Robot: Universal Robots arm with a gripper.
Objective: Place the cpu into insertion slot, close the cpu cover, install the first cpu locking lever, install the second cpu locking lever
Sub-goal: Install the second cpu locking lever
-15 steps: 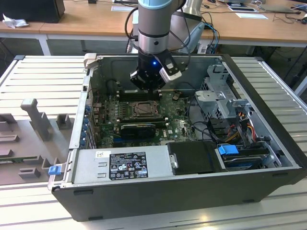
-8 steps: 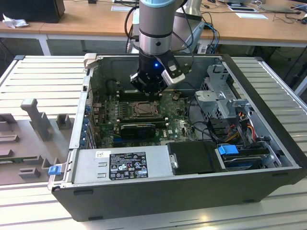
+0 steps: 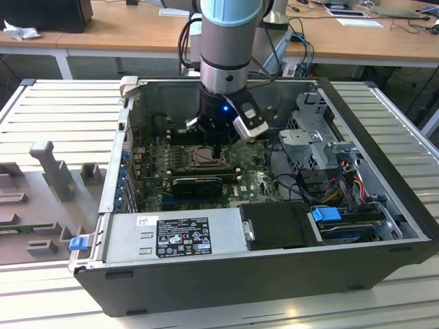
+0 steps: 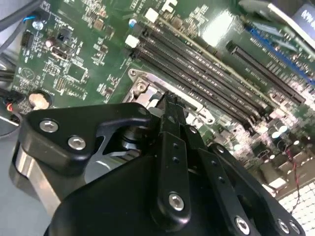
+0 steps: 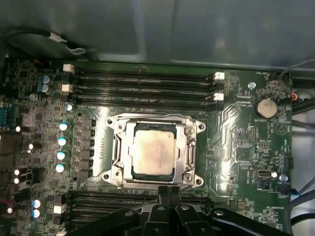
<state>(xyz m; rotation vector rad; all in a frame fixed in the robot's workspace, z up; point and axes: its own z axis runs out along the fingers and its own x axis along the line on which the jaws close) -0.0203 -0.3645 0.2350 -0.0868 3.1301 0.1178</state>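
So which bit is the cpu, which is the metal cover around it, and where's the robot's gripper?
cpu (image 5: 153, 153): first wrist view, middle of its pale metal face.
cpu cover (image 5: 183, 153): first wrist view, side bar of the silver frame.
gripper (image 5: 170, 191): first wrist view, tips of the black fingers near the socket's edge.

- Green circuit board (image 5: 236, 147) with pale traces.
- Pale silvery-beige chip (image 5: 153, 152) inside a shiny silver metal frame (image 5: 189, 155).
- Black gripper (image 5: 170, 192).
- Dark grey computer case (image 3: 274, 274).
- Blue clip (image 3: 328, 214).
- Black memory slots (image 5: 142, 88) with white end tabs.

Exterior view overlooks the case (image 3: 384, 226); both wrist views close on the motherboard (image 5: 236, 147).
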